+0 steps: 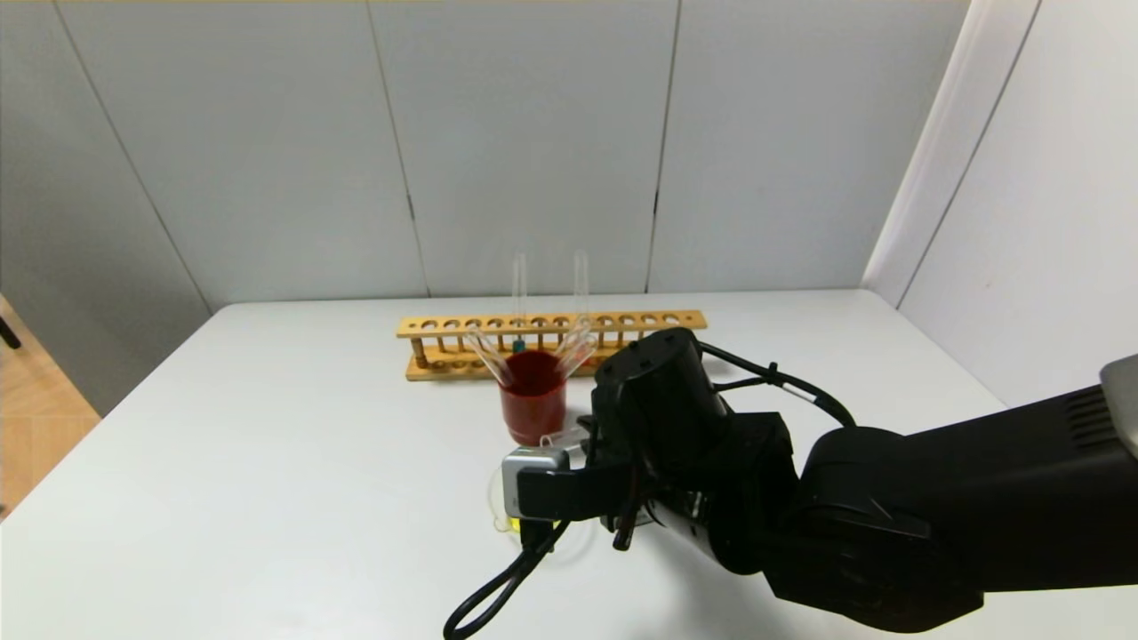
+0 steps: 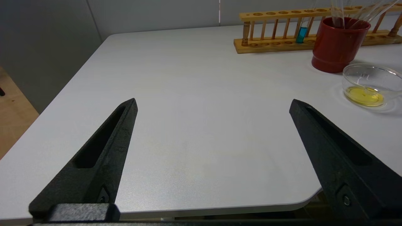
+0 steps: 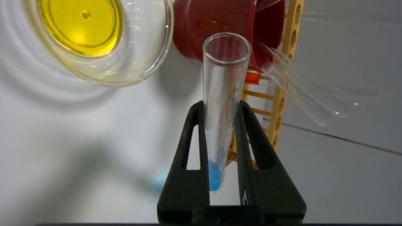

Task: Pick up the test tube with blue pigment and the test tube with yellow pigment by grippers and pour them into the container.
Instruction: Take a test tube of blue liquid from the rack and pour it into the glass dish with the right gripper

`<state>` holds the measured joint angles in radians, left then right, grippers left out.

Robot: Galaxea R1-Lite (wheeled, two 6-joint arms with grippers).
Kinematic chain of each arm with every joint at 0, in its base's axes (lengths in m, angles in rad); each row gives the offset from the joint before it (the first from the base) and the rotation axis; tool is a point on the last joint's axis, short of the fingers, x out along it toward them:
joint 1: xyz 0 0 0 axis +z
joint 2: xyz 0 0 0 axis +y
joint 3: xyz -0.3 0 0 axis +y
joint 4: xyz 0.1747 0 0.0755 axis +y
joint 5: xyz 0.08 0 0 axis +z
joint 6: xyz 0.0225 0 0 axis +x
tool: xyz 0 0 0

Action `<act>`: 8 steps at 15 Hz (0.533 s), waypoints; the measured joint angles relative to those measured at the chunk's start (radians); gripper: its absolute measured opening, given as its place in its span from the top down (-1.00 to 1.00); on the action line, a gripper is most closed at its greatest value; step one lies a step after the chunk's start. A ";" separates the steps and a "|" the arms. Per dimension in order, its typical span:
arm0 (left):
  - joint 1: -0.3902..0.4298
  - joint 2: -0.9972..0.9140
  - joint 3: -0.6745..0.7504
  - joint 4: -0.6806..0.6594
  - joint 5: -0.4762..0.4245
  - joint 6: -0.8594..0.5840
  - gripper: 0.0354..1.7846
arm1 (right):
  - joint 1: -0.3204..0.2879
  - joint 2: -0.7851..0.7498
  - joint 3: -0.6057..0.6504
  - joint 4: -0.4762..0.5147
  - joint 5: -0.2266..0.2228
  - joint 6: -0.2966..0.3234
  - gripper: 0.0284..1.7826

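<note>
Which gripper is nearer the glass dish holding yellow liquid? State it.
Right. The right gripper, shut on the blue test tube, hangs just beside the container. The left gripper is open, well away across bare table.

The head camera looks forward and down over the table [image 1: 267,462], with the right arm near in the foreground. The left wrist camera sits low at the table's edge, looking out between its own fingers [image 2: 103,150] across to the dish [image 2: 370,84], cup [image 2: 337,44] and rack [image 2: 276,31] well beyond. The right wrist camera looks along its fingers [image 3: 191,157], very near, at the same dish, cup and rack just past the fingertips.
</note>
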<state>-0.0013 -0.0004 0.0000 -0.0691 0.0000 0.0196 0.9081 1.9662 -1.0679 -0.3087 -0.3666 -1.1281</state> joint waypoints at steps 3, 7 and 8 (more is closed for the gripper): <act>0.000 0.000 0.000 0.000 0.000 0.000 -0.91 | 0.001 0.011 -0.006 0.003 -0.017 -0.065 0.72; 0.000 0.000 0.000 0.000 0.000 0.000 -0.91 | 0.011 0.027 -0.039 0.029 -0.019 -0.112 0.72; 0.000 0.000 0.000 0.000 0.000 0.001 -0.91 | 0.011 0.030 -0.054 0.050 -0.020 -0.123 0.72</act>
<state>-0.0013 -0.0004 0.0000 -0.0687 0.0000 0.0202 0.9194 1.9964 -1.1217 -0.2583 -0.3868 -1.2509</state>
